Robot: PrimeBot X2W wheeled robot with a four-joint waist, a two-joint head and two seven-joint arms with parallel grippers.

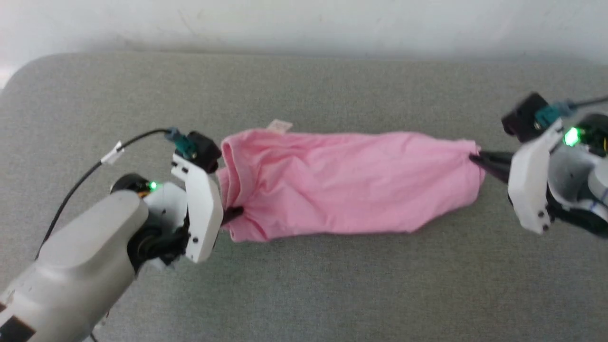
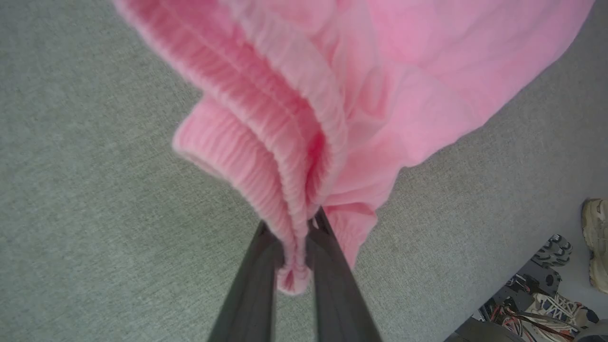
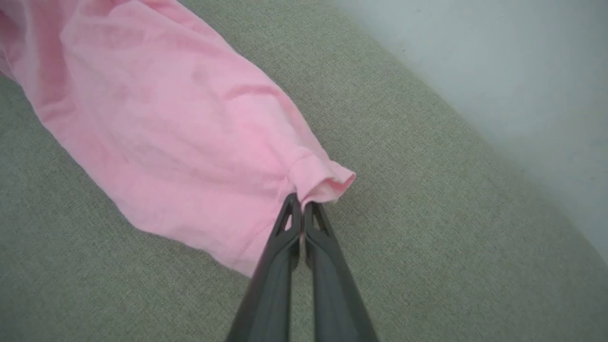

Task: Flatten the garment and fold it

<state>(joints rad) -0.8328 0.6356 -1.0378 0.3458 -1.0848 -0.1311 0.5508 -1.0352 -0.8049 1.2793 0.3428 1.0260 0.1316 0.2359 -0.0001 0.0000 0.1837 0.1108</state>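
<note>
**Left gripper**, one. From my station I see its two dark fingers closed together on a fold of the garment's ribbed waistband. The gathered band bunches between them and a small loop pokes out below the tips.

**Right gripper**, one. Its fingers are pressed together, pinching the stitched hem at the garment's opposite end.

**Garment**, one, light pink knit. It hangs stretched between the two grippers above the desk. I read its long axis as running side to side across the head view. The waistband end points to the robot's left and the leg hem to the robot's right. Its body is wrinkled and doubled over on itself, so I cannot count the legs separately. One small white tag sticks out of its far edge near the waistband end.

**Surroundings, outward from the garment**
- Desk, one, grey woven covering. It shows bare on every side of the garment, and I see nothing lying between the garment and either gripper.
- Wall, pale, beyond the garment's far edge.
- Black cable, one, looping off the left wrist, away from the waistband end.
- Green lamps, two: one on the left wrist and one on the right wrist.
- Past the desk edge on the garment's near side I see one pale shoe and one laced shoe. A dark patterned item between them I cannot identify.
</note>
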